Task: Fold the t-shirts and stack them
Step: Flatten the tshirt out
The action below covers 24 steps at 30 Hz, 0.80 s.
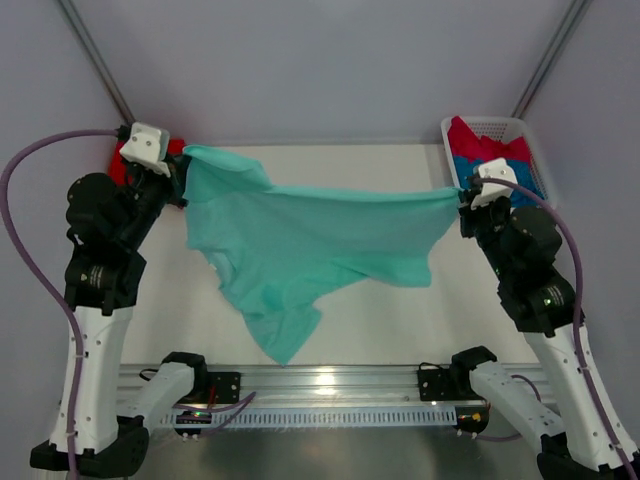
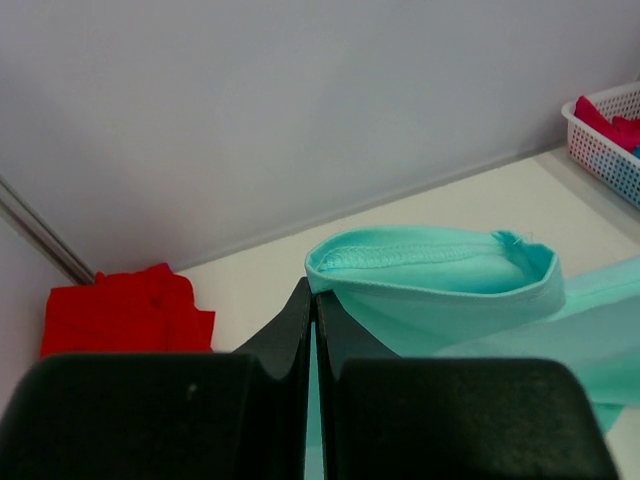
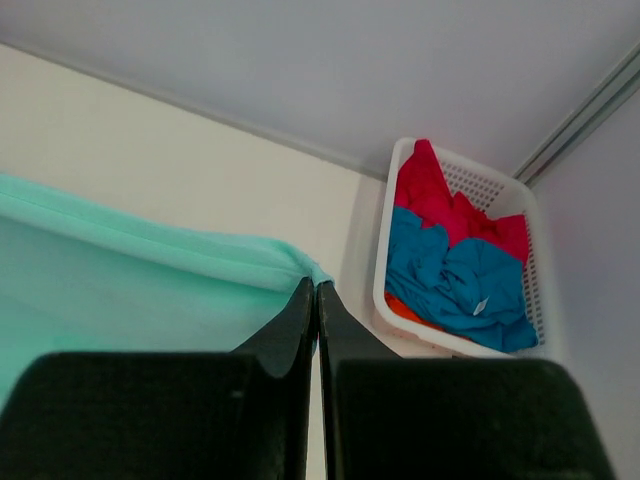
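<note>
Above the table (image 1: 400,330), raised end effectors (image 1: 183,175) (image 1: 462,196) stretch the mint-teal t-shirt (image 1: 300,240).

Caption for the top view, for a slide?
Left claw and right claw hold the mint-teal t-shirt stretched between them.

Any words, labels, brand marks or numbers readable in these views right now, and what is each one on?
No text can be read anywhere.
The mint-teal t-shirt, the red t-shirt and the white basket show no print or label.
A small white tag on the blue t-shirt in the basket is too small to read.
</note>
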Each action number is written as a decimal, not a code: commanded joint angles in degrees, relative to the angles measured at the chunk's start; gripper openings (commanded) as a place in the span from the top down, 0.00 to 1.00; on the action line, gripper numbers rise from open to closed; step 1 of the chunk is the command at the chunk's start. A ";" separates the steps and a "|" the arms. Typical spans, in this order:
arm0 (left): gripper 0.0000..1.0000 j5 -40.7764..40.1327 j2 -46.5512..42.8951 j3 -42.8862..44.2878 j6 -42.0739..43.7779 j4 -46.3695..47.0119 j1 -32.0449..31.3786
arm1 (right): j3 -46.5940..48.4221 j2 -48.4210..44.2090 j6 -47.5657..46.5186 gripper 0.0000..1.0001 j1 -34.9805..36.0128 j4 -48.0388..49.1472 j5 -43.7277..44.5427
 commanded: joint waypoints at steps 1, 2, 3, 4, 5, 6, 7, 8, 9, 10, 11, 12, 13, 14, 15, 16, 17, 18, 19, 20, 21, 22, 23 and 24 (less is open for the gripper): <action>1.00 0.75 0.75 -5.48 -0.18 8.51 -0.07 | -3.88 1.96 -0.99 0.97 0.08 8.12 1.15; 1.00 0.75 0.58 -6.72 0.16 9.74 -0.07 | -4.41 2.40 -0.99 0.97 0.17 8.57 0.80; 1.00 0.40 0.75 -7.69 0.52 11.41 -0.07 | -4.67 2.93 -0.56 0.97 0.17 8.83 0.88; 1.00 0.31 0.93 -8.49 0.52 11.95 -0.07 | -4.68 3.63 -0.47 0.97 0.17 9.01 1.06; 1.00 0.22 1.02 -9.89 0.61 12.56 -0.07 | -4.50 4.86 -0.55 0.97 0.25 9.10 0.97; 1.00 0.39 1.10 -10.77 0.61 13.26 -0.07 | -4.50 5.39 -0.47 0.97 0.17 9.88 1.14; 1.00 0.31 1.19 -12.69 0.61 15.01 -0.07 | -4.76 5.83 -0.47 0.97 0.17 10.50 1.23; 1.00 0.13 1.37 -13.93 0.43 16.25 -0.16 | -4.94 6.79 -0.47 0.97 0.17 11.03 1.23; 1.00 0.39 1.45 -14.99 0.08 17.48 -0.16 | -5.03 7.41 -0.38 0.97 0.17 12.25 1.32; 1.00 0.48 2.06 -17.26 -0.01 19.58 -0.07 | -5.03 8.20 -0.29 0.97 0.17 12.87 1.58; 1.00 0.48 2.42 -18.50 -0.27 20.99 -0.07 | -5.03 9.95 -0.47 0.97 0.17 13.66 1.85; 1.00 0.48 2.94 -19.56 -0.18 22.31 -0.07 | -5.12 10.84 -0.55 0.97 0.08 15.50 2.28; 1.00 -0.91 4.08 -21.48 -0.01 23.54 -0.16 | -5.03 11.98 -1.16 0.97 0.08 16.56 2.64; 1.00 -1.88 4.88 -22.46 -0.01 26.43 -0.07 | -5.03 13.21 -1.34 0.97 0.08 17.88 3.51; 1.00 -2.85 5.67 -23.25 -0.01 28.37 -0.07 | -4.77 16.09 -1.61 0.97 0.08 20.24 3.95; 1.00 -3.99 6.81 -24.39 0.08 29.87 -0.07 | -4.42 17.86 -1.78 0.97 0.08 21.48 4.74; 1.00 -4.78 9.34 -24.66 0.51 32.14 -0.07 | -3.37 19.70 -2.05 0.97 -0.10 22.45 5.53; 1.00 -5.75 10.84 -24.75 0.52 32.95 -0.07 | -2.58 24.07 -1.96 0.97 -0.36 23.59 5.45; 1.00 -6.54 12.43 -24.75 0.26 34.00 -0.07 | -1.44 26.38 -1.70 0.97 -0.62 23.86 5.63; 1.00 -7.77 15.57 -24.75 0.69 34.80 -0.07 | 0.66 28.66 -0.65 0.97 -1.15 24.13 5.80; 1.00 -8.74 17.09 -24.75 0.09 36.98 -0.07 | 1.73 30.95 -0.21 0.97 -1.59 24.48 5.72; 1.00 -9.18 18.58 -24.84 -0.36 38.31 -0.07 | 2.78 35.15 0.49 0.97 -1.94 25.00 5.89; 1.00 -9.88 20.16 -24.75 -0.53 39.45 -0.07 | 4.01 37.11 1.20 0.97 -2.90 25.88 5.54; 1.00 -9.89 23.13 -24.67 -0.62 41.73 -0.07 | 4.55 38.95 2.16 0.97 -3.26 27.37 4.84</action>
